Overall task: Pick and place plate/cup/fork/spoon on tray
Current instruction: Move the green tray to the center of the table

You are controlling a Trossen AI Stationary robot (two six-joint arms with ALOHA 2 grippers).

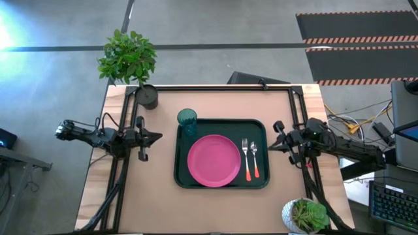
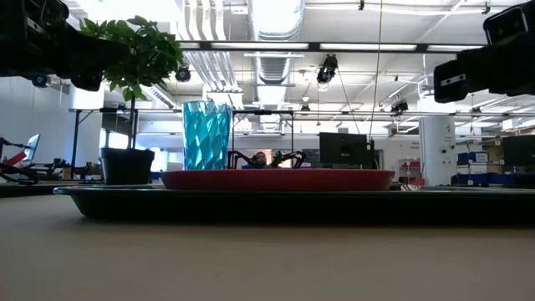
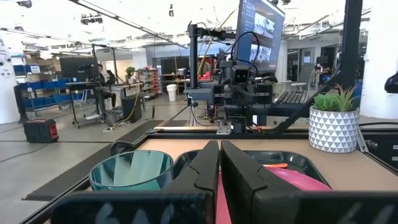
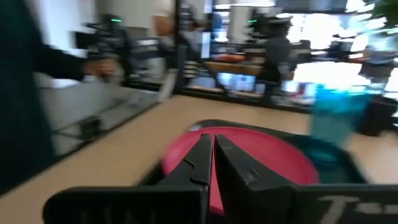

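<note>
Blurring the right wrist view, only plate and cup register.

bright overhead ceiling lights | glare at high view's left edge | right wrist view motion-blurred

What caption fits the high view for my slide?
Plate, cup, fork and spoon on the tray; left hand and right hand are shut beside it.
</note>
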